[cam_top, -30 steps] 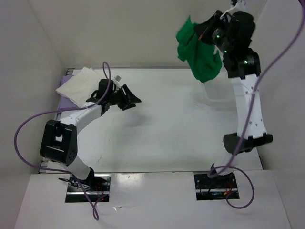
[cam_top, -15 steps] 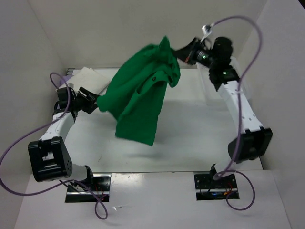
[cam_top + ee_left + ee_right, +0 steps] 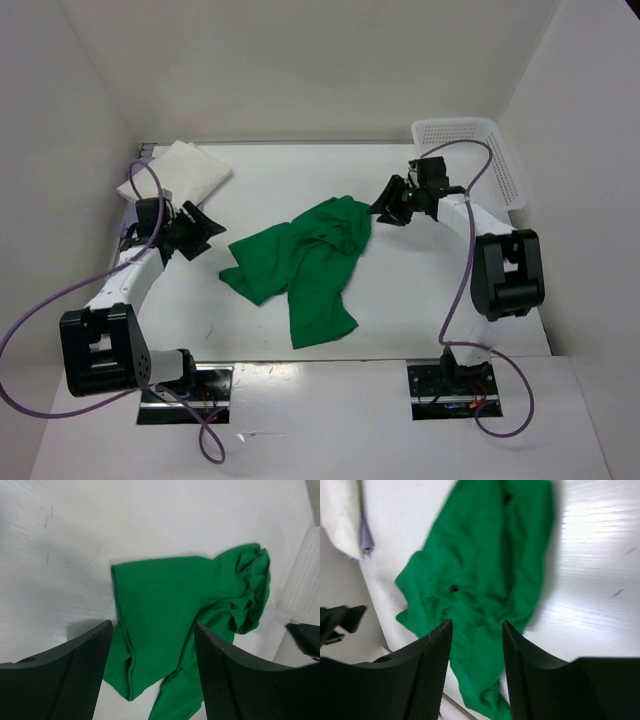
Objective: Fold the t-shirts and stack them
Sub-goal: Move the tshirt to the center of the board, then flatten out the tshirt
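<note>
looking down past the right gripper, its two dark fingers standing apart, a crumpled bright green t-shirt lies on a white table; in the top left corner a cream white t-shirt rests on a lavender t-shirt, only a sliver showing

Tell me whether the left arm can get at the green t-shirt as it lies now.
Probably yes. The left gripper stands open, facing the green t-shirt lying crumpled, with only bare table between them. The right gripper sits at the shirt's opposite side, out of the way.
</note>
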